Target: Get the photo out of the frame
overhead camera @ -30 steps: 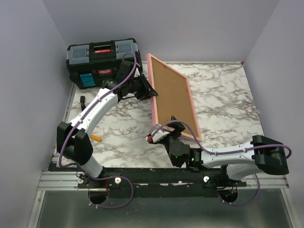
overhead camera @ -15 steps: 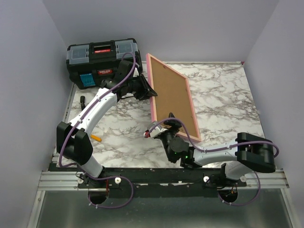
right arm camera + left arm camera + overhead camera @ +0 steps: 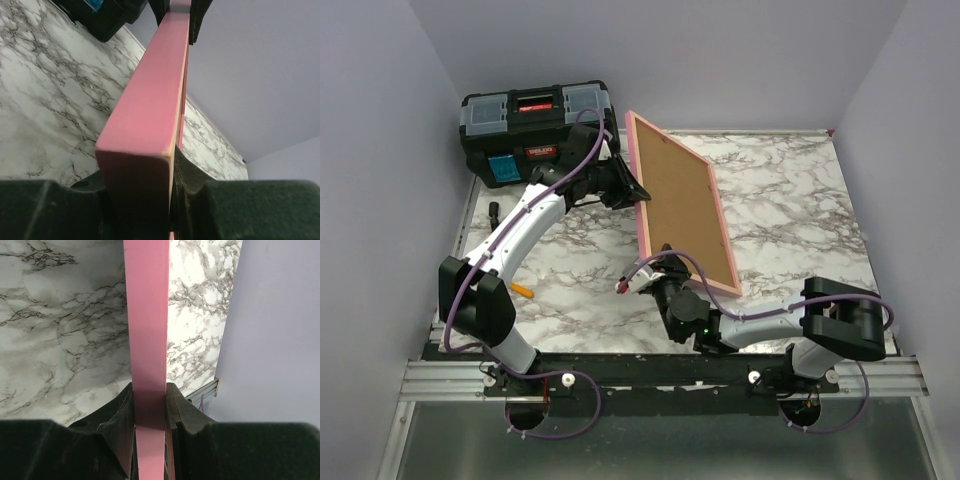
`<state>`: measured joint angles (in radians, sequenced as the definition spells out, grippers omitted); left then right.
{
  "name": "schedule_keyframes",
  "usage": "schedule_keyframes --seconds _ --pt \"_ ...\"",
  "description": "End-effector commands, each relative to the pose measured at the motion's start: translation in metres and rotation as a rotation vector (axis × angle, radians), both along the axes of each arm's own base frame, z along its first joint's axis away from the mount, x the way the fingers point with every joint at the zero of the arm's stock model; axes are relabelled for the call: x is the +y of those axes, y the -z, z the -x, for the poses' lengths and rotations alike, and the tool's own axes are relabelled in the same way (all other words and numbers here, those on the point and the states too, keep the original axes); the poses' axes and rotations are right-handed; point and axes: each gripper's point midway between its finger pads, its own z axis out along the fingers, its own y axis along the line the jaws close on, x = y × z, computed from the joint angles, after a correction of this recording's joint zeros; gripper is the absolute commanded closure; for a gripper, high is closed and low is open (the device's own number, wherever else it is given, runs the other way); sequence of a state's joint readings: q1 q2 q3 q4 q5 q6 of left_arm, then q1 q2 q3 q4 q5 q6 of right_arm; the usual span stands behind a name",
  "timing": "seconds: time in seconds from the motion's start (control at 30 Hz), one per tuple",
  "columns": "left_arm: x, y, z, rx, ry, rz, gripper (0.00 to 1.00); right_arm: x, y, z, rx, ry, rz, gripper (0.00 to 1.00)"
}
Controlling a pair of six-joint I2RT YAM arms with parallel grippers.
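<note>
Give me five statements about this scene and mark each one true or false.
1. The frame lies flat on the table. False: it stands on edge, tilted.
2. The left gripper is clamped on the frame's pink edge. True.
3. The brown backing board faces the top camera. True.
4. The toolbox sits at the far right corner. False: it is at the far left.
5. The right gripper hangs free of the frame. False: its fingers press on both sides of the frame's near corner.
</note>
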<state>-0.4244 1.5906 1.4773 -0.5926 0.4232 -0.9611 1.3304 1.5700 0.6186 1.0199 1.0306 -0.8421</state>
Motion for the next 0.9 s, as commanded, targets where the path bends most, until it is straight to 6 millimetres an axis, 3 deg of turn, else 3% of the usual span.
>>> schedule_keyframes --seconds 0.0,0.17,0.2,0.37,0.47,0.73,0.87 --pt "-0.006 -0.029 -0.009 -0.090 0.035 0.058 1.00 -0.008 0.004 -0.007 0.032 0.077 -0.164 0.99" --pt "-0.006 -0.028 -0.009 -0.098 0.043 0.058 1.00 -0.012 0.003 -0.003 0.066 0.070 -0.226 0.99" --pt "-0.006 -0.031 -0.010 -0.116 0.046 0.060 0.94 -0.013 0.004 -0.002 0.081 0.063 -0.241 0.99" --pt "0.001 -0.050 -0.012 -0.202 0.047 0.074 0.42 -0.021 0.004 0.000 0.119 0.075 -0.283 0.99" --pt "0.014 -0.059 -0.010 -0.249 0.036 0.046 0.26 -0.025 0.005 0.001 0.127 0.077 -0.300 0.99" --pt "0.080 -0.083 0.003 -0.384 -0.093 -0.010 0.21 -0.034 -0.003 -0.007 0.159 0.092 -0.479 0.99" --pt "0.093 -0.090 0.012 -0.431 -0.111 -0.034 0.21 -0.044 -0.007 -0.019 0.190 0.123 -0.649 0.99"
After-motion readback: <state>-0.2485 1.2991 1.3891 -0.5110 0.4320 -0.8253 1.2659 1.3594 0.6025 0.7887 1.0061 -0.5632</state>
